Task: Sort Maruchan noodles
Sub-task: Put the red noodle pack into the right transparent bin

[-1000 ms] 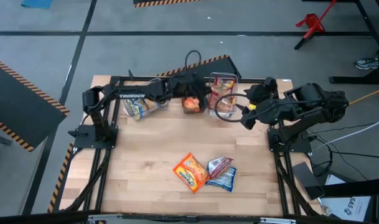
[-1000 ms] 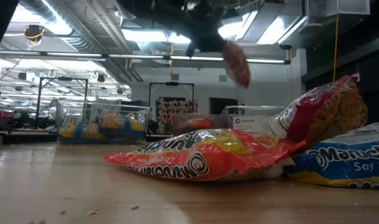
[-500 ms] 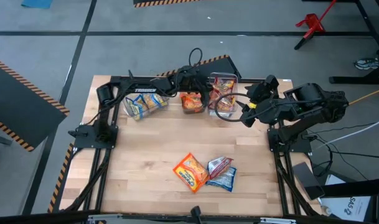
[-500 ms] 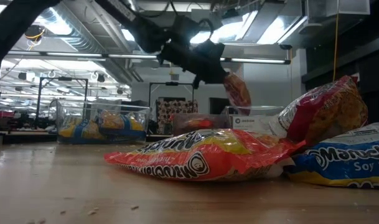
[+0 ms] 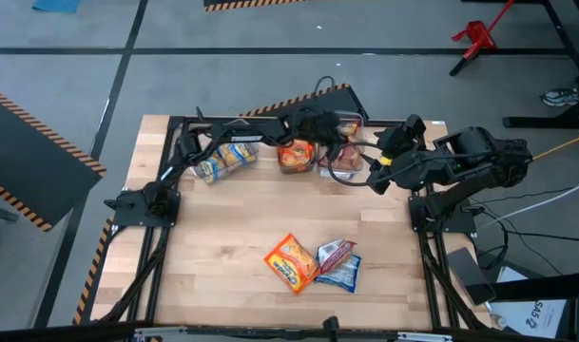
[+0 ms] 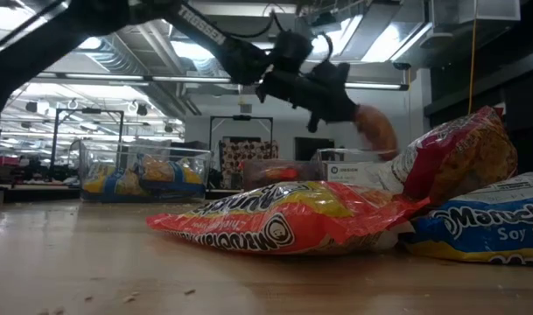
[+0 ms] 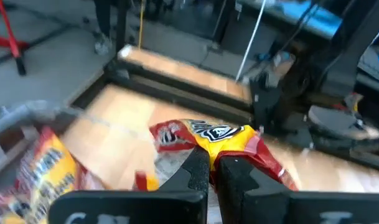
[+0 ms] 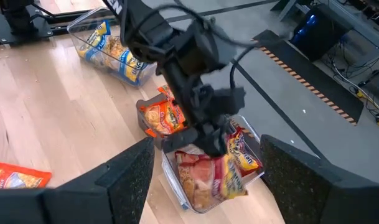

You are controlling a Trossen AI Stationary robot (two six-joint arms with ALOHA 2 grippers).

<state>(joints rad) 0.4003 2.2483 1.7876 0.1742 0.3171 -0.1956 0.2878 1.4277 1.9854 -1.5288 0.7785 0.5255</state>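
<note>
The left arm extended further along the row of bins, carrying its gripper [image 5: 338, 136] and the clamped red-and-yellow packet [image 7: 217, 140] from above the orange-packet bin [image 5: 295, 157] to above the red-packet bin [image 5: 344, 160].

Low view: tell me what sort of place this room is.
Probably a robotics lab or workshop: exposed ceiling ducts and strip lights, metal rig frames in the background, and a wooden table with striped hazard tape on the floor.

My claw [image 8: 205, 180] stands open, its two dark fingers [image 8: 130, 180] framing the bench [image 8: 46, 118]. Between them the left claw [image 8: 198, 140] hangs over a clear bin of red packets [image 8: 211, 171], beside the orange-packet bin [image 8: 161, 115] and blue-and-yellow-packet bin [image 8: 111, 50].
</note>
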